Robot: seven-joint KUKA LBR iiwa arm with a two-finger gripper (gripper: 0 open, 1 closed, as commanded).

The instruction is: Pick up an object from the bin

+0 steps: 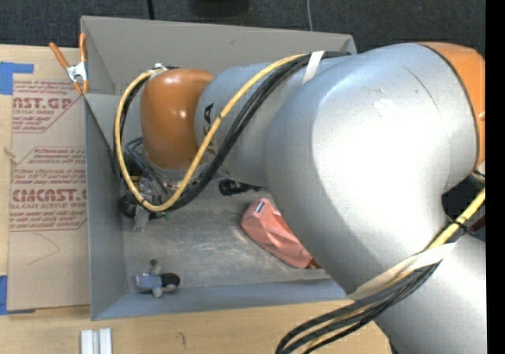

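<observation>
My gripper [147, 185] is low at the bin's left side, close to the left wall, its dark body showing under the arm's orange cover. A small black thing [127, 205] lies right beside it on the floor by the wall. A small grey and blue thing [156, 282] lies in the bin's front left corner, well below the gripper. A pink soft-looking thing [274, 239] lies on the floor to the right, partly hidden under the arm. Whether anything is held I cannot tell.
A small black piece [232, 186] shows just under the arm near the bin's middle. The arm covers the bin's back and right parts. Bare grey floor lies between the gripper, the pink thing and the front wall.
</observation>
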